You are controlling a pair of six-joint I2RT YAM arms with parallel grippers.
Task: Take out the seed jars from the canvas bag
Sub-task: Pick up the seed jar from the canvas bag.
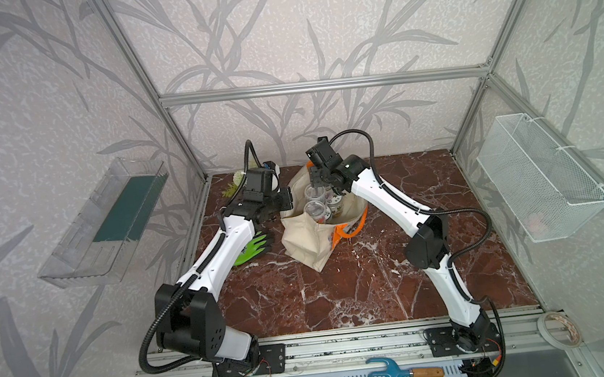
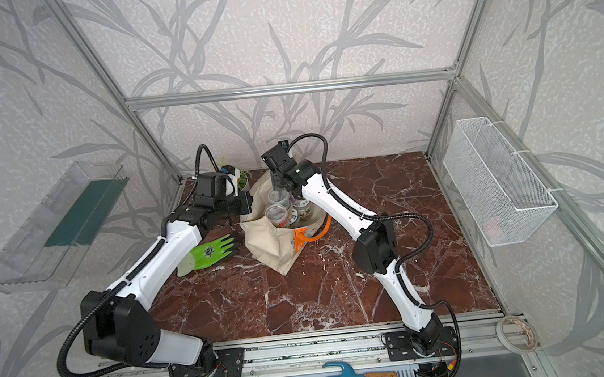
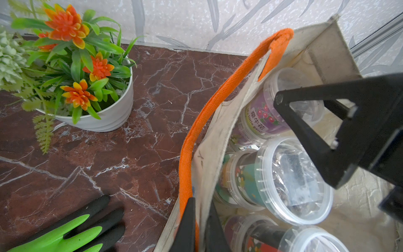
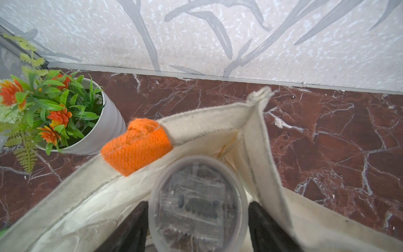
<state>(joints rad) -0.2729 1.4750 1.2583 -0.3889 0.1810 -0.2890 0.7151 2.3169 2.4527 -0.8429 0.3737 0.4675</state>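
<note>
Beige canvas bag [image 1: 305,239] slumped open; perhaps 5 seed jars [image 1: 315,208] inside.

The widest free room is the bare bench [image 1: 377,284] in front of and to the right of the canvas bag [image 1: 305,242]. The bag's mouth is crowded: seed jars [image 1: 314,209] sit packed close, the right gripper [image 4: 197,218] straddles one clear jar, and the left gripper [image 3: 199,220] is clamped on the bag's left rim. Left of the bag lie a green glove [image 2: 212,253] and, farther back, a flower pot [image 3: 109,115].
</note>
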